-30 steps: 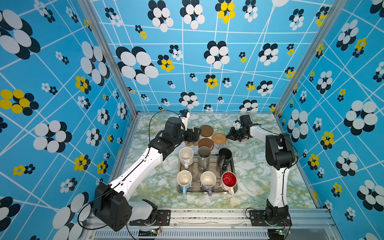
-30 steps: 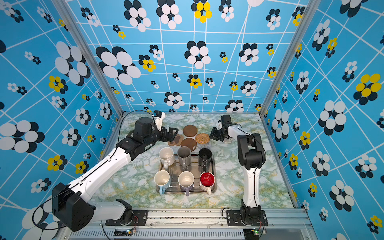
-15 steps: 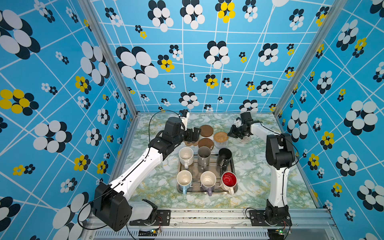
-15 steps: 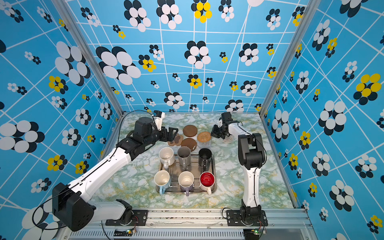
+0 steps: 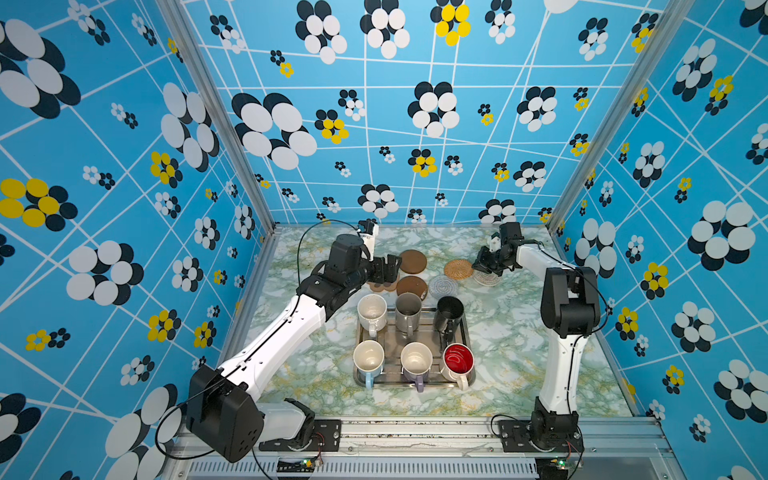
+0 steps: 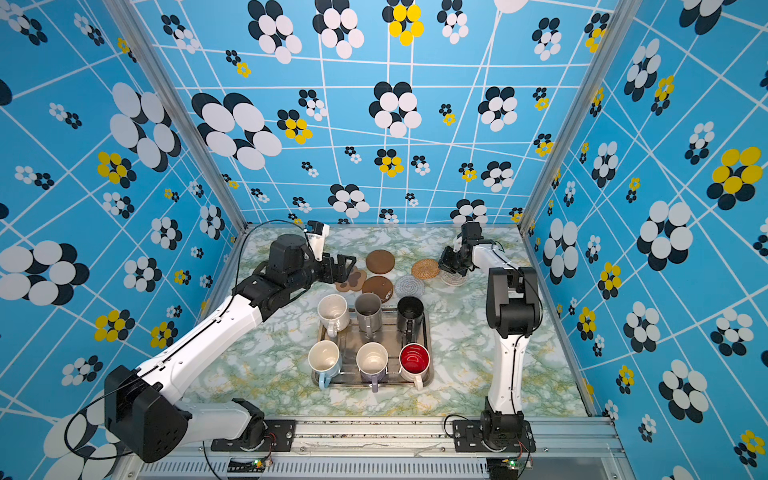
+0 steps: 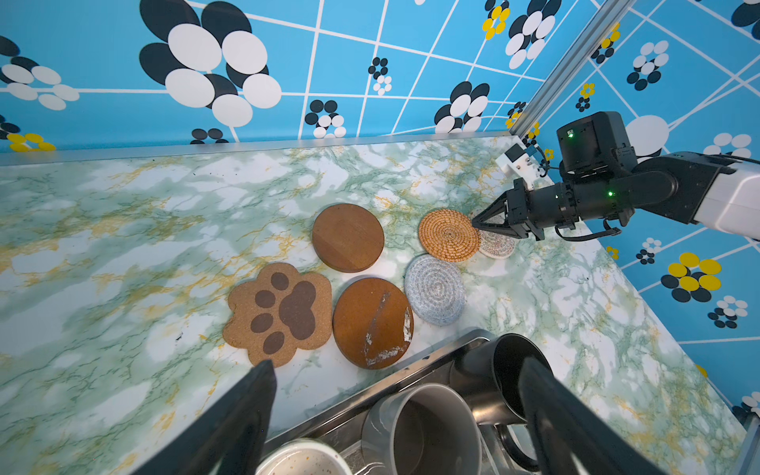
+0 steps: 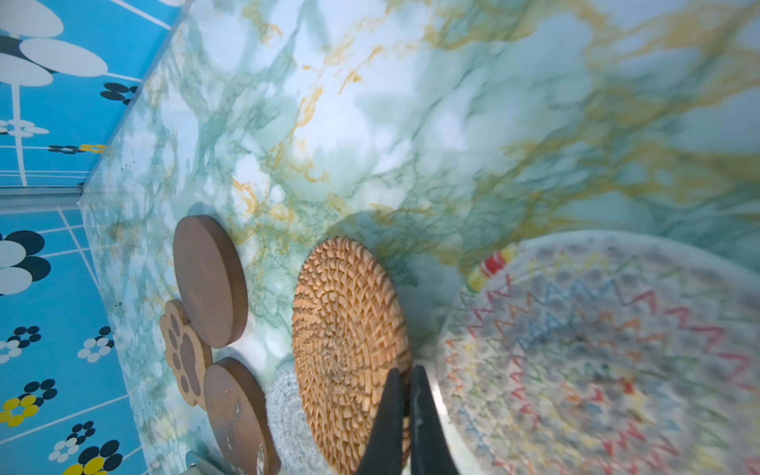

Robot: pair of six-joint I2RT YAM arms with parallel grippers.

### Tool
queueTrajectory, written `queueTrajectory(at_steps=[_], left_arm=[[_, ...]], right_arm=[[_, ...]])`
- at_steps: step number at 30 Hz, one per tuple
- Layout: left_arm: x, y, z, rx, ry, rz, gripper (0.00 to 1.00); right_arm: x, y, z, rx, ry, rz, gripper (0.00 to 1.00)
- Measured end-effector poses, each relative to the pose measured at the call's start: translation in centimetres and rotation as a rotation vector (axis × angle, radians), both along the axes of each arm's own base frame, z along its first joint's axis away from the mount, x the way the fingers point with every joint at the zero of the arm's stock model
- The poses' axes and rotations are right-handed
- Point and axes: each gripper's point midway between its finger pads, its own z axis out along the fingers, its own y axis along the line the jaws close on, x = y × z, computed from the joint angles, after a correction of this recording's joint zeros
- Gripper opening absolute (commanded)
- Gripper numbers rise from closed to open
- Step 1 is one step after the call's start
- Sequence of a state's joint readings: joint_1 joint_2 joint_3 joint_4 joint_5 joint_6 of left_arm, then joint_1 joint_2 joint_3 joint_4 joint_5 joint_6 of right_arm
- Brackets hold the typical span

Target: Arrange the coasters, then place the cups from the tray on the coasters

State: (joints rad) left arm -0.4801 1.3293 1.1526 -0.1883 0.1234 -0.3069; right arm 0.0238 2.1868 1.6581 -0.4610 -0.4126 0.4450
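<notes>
Right wrist view has my right jaws pressed together, tips down at the rim of the rattan coaster (image 8: 349,349). The zigzag-stitched coaster (image 8: 596,349) lies just on their other side. Whether a strand of that rim is nipped between them I cannot tell.

Over the last second these jaws have drawn away from my left jaws, and the rattan coaster has come with them. It lay over the grey-white woven coaster (image 7: 435,290), hard against the scuffed brown disc (image 7: 372,323). Now the woven one lies uncovered, between that disc and my right jaws.

My left jaws have not moved. They hang spread wide and empty over the far rim of the tray (image 5: 392,382). The paw coaster (image 7: 279,312) and the other brown disc (image 7: 348,237) sit just beyond their tips.

By my reckoning all six coasters now show a face, so the stack is undone. They are still crowded on the bench (image 5: 511,332), several touching, too close for mugs with handles. More spreading comes first. All six cups (image 5: 372,311) wait in the tray, none yet on a coaster.
</notes>
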Motion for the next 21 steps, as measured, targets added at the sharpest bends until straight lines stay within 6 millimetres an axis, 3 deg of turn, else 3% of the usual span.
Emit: queueTrajectory(at_steps=[10,21], left_arm=[[0.0,0.0,0.0,0.000,0.000,0.000,0.93],[0.1,-0.1,-0.3,0.003,0.007,0.000,0.93]], right_arm=[[0.2,-0.9,0.1,-0.002,-0.004,-0.018,0.00],[0.4,-0.5,-2.1,0.022,0.034,-0.008,0.00]])
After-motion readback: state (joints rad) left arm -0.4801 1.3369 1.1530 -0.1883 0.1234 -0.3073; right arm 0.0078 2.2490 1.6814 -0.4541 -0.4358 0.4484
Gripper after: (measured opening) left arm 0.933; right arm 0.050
